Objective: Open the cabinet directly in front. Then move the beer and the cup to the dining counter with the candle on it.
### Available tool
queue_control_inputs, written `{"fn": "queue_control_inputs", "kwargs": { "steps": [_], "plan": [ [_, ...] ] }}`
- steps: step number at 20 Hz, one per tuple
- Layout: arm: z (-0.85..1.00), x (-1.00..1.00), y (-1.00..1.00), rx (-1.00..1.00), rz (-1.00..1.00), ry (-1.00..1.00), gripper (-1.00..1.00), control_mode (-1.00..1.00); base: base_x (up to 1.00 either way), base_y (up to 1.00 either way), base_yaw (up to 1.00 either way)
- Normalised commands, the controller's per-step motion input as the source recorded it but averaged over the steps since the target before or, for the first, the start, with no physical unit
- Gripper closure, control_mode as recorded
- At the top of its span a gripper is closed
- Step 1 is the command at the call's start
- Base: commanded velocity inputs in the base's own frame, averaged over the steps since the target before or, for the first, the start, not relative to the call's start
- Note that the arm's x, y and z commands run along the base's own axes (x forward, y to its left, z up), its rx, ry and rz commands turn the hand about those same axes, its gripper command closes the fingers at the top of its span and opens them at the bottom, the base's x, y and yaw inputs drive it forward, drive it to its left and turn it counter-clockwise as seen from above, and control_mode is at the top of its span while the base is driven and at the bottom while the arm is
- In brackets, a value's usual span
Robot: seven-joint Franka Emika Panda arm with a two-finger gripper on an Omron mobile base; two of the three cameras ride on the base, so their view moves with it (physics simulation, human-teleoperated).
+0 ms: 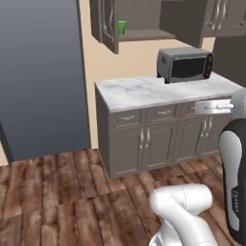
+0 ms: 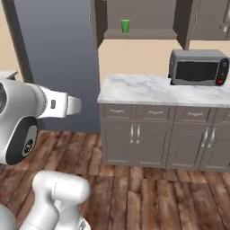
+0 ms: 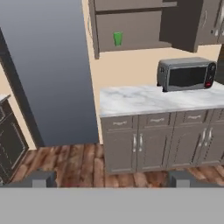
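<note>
The cabinet [image 2: 139, 20] on the wall stands with both doors swung wide, one leaf turned out to either side, so that its lower shelf is in plain sight. On that shelf, toward its left end, the cup [image 2: 125, 26] stands upright, a small green tumbler (wider at the rim than at the foot) with bare shelf around it. In the left base view the same cup [image 1: 122, 27] shows just inside the left door, whose long silver handle hangs beside it, and in the hand view the cup [image 3: 117, 38] sits in the same spot on the shelf.

Below the cabinet and a little to its right, a grey microwave [image 2: 199, 67] rests at the back of a marble worktop [image 2: 148, 90], with grey panelled drawers and doors under it. To the left of the cabinet rises a tall, flat blue-grey fridge [image 2: 58, 58]. The floor before them is brown wooden planking [image 2: 148, 197].

The gripper [image 3: 113, 179] is well short of the cabinet, looking at it from across the floor; its two dark fingers [image 3: 39, 178] stand far apart with nothing between them.
</note>
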Motion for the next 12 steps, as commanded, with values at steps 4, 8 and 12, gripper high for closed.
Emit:
{"fn": "queue_control_inputs", "kwargs": {
  "steps": [4, 8, 12],
  "plan": [
    [0.0, 0.0, 0.0, 0.0, 0.0, 0.0, -1.0, 1.0, 1.0, -0.08, 0.0],
    [0.0, 0.0, 0.0, 0.0, 0.0, 0.0, -1.0, 1.0, 0.93, 0.0, -0.01],
    [0.0, 0.0, 0.0, 0.0, 0.0, 0.0, -1.0, 1.0, 0.28, -0.5, -0.02]
  ]
}}
